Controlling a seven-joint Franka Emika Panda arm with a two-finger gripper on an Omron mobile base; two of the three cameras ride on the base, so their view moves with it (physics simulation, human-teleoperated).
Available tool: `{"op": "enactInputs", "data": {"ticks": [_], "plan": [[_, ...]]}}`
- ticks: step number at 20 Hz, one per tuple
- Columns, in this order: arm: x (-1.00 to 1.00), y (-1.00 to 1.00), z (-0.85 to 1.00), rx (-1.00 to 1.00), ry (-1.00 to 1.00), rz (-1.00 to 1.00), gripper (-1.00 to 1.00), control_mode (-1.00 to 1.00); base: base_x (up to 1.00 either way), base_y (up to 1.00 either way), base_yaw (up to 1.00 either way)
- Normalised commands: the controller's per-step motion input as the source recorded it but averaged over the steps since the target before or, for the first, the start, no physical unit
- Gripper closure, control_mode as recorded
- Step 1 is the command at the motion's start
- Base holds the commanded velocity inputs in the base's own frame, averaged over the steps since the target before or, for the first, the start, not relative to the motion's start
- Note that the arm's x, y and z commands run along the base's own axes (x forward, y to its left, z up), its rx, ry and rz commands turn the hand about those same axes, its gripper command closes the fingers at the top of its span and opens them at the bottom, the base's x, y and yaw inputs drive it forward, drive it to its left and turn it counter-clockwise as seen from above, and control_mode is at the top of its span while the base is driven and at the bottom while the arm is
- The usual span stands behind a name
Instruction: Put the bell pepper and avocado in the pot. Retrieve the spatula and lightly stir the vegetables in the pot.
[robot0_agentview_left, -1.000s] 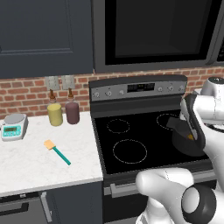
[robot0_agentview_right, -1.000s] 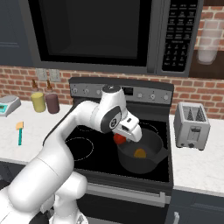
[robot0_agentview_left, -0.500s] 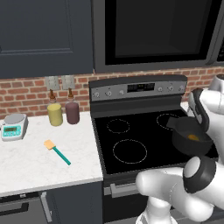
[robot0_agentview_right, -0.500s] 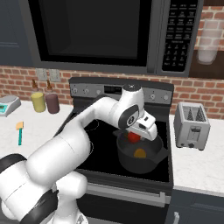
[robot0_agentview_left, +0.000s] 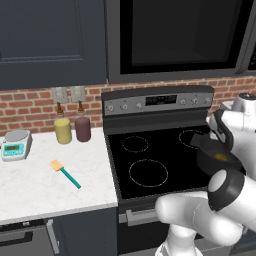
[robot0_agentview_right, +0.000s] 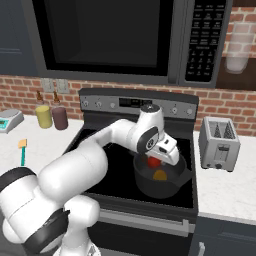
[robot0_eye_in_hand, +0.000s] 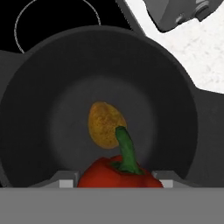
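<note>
Pepper held over the pot, avocado already inside.

The gripper (robot0_eye_in_hand: 118, 183) pinches the bell pepper (robot0_eye_in_hand: 119, 174) above the pot (robot0_eye_in_hand: 39, 78); released off-centre, it may glance off the rim. The avocado (robot0_eye_in_hand: 105, 124) seems to rest on the pot's floor. The spatula (robot0_agentview_left: 65, 173) lies far left of the pot.

Red bell pepper (robot0_eye_in_hand: 119, 174) over avocado (robot0_eye_in_hand: 105, 124) in pot (robot0_eye_in_hand: 39, 87); spatula (robot0_agentview_left: 65, 172) on counter.

tool (robot0_agentview_right: 156, 161) holding bell pepper (robot0_agentview_right: 152, 162), above pot (robot0_agentview_right: 150, 184)
</note>
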Motion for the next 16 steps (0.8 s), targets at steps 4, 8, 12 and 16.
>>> {"op": "enactInputs", "data": {"ticks": [4,8,12,16], "plan": [[0.06,0.00,-0.39,0.00,0.00,0.00,1.00,-1.00,0.00,0.00,0.00],[0.12,-0.03,-0.30,0.00,0.00,0.00,1.00,-1.00,0.00,0.00,0.00],[0.12,-0.01,-0.27,0.00,0.00,0.00,1.00,-1.00,0.00,0.00,0.00],[0.16,-0.01,-0.21,0.00,0.00,0.00,1.00,-1.00,0.00,0.00,0.00]]}}
